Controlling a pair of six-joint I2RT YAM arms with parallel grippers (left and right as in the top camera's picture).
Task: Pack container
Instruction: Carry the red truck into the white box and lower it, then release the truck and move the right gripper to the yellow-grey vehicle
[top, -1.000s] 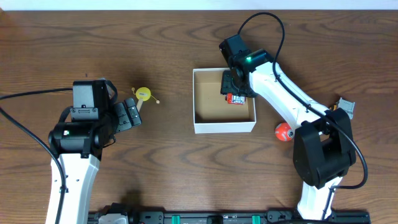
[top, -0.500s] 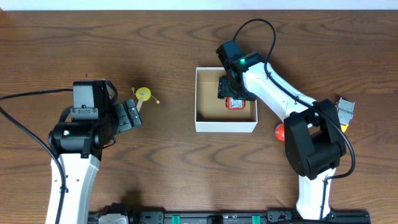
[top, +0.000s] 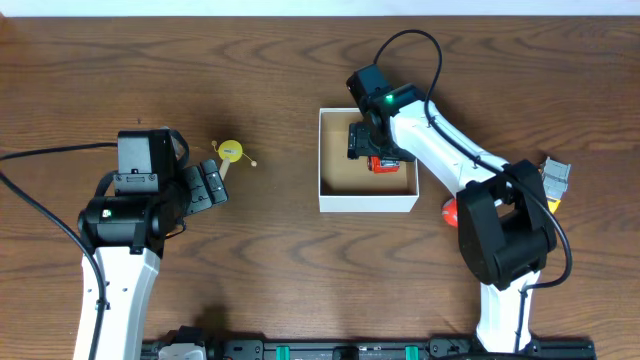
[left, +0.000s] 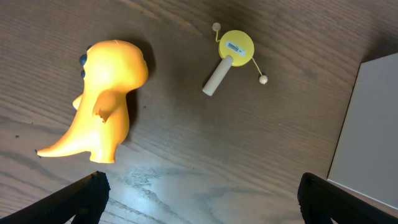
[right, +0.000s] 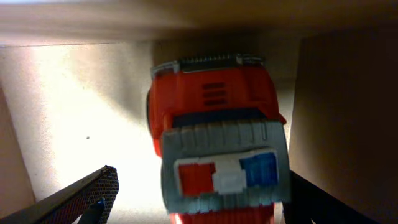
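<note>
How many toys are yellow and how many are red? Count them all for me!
Yellow: 3, the dinosaur, the little drum on a stick and a yellow-and-grey truck, partly hidden.
Red: 2, the truck in the box and a round thing outside it, partly hidden.
Total: 5.

text readable: none | yellow drum toy (left: 236, 46): white sticker (left: 234, 46) on its round face, dark print like a barcode, too small to read | overhead view: same sticker only a pale speck, illegible | red toy truck (right: 214, 118): red, white and blue panel (right: 225, 174) on top, no letters made out
</note>
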